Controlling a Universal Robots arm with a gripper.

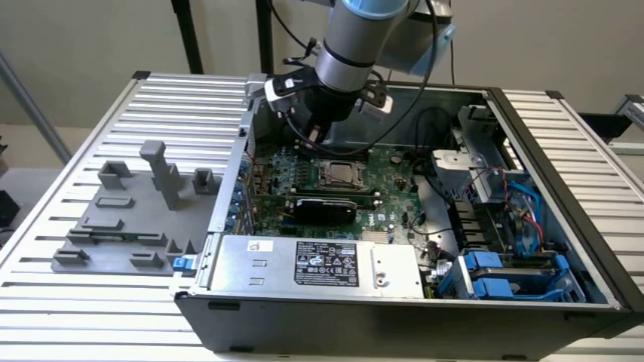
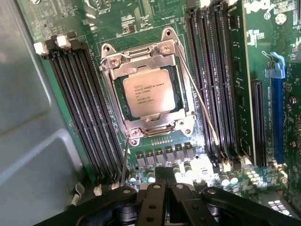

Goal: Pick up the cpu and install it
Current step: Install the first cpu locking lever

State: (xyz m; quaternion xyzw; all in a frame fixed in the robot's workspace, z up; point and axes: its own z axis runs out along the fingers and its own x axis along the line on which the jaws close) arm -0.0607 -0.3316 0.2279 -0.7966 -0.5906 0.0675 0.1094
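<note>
- Since the cpu (image 2: 149,93) lies flat inside the socket frame (image 2: 117,63), silver top up and square to the frame's opening, the step in hand reads as the close of installing: the cpu is seated, not carried.
- Claw (image 2: 164,202): poised above the socket frame and apart from it, with no cpu in its hold; it is closed.
- Judgement on the next move: it calls for a straight, careful path, because a thin wire lever (image 2: 200,106) slants out beside the socket frame and memory slots (image 2: 80,103) crowd both its flanks. The lever is not latched.
- Wrist view: gives the print on the cpu, the corner screws of the socket frame, and the fit of cpu to opening.
- Exterior view: gives the arm (image 1: 363,30) reaching down into the open computer case (image 1: 403,317). Well away from the socket frame and outside the case, grey fixture blocks (image 1: 161,177) stand on the ribbed surface (image 1: 101,309).
</note>
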